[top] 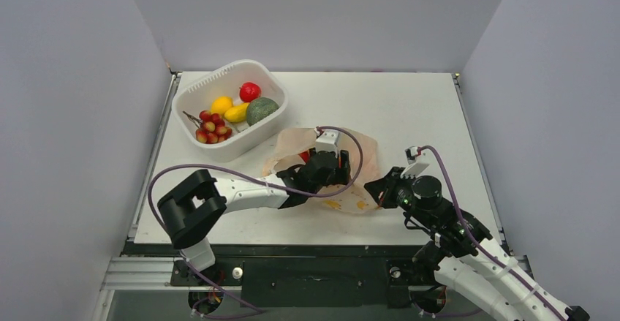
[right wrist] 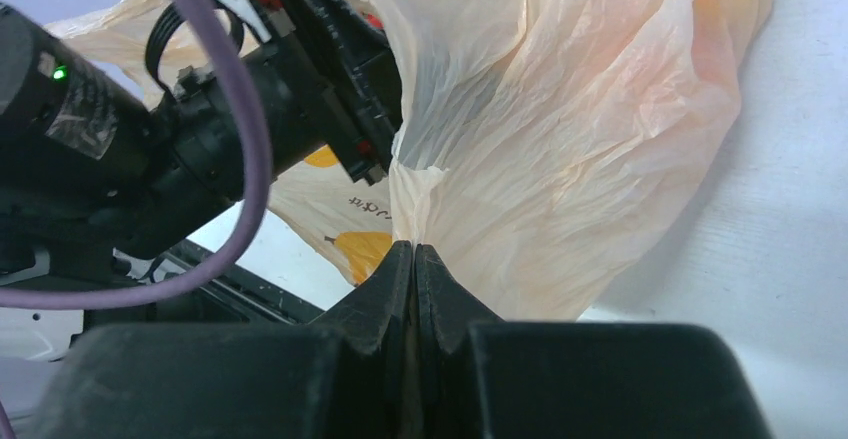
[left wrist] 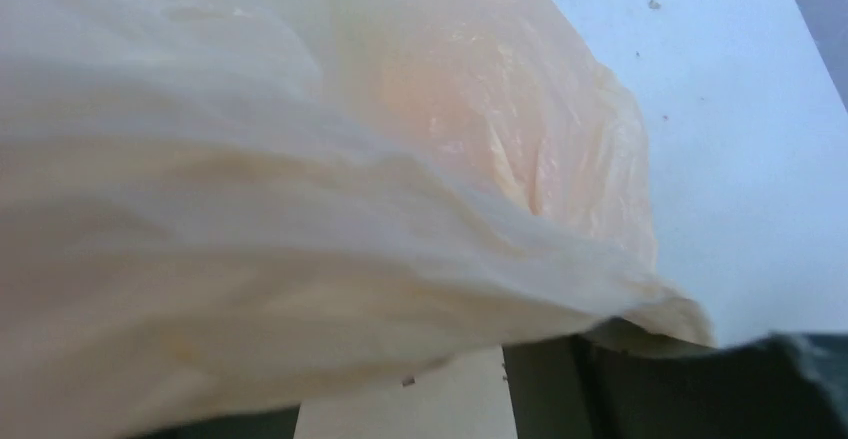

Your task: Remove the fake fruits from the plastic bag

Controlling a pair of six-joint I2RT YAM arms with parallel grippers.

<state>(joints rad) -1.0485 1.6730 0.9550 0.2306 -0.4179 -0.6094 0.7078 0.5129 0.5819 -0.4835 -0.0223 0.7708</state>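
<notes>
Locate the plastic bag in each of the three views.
Top external: plastic bag at the picture's centre.
Left wrist: plastic bag fills left and centre, close up.
Right wrist: plastic bag upper right, pinched by the right gripper.
Shared landmark: white table, beside the bag in all.

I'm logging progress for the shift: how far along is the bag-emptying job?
Done: several fake fruits already lie in the white basket. In hand: the right gripper has its jaws shut on an edge of the plastic bag, while the left gripper is pushed in among the bag's folds, its jaws hidden. Left: some fruit still seems to remain inside, as a red item shows by the left gripper and an orange tint shows through the film.
</notes>
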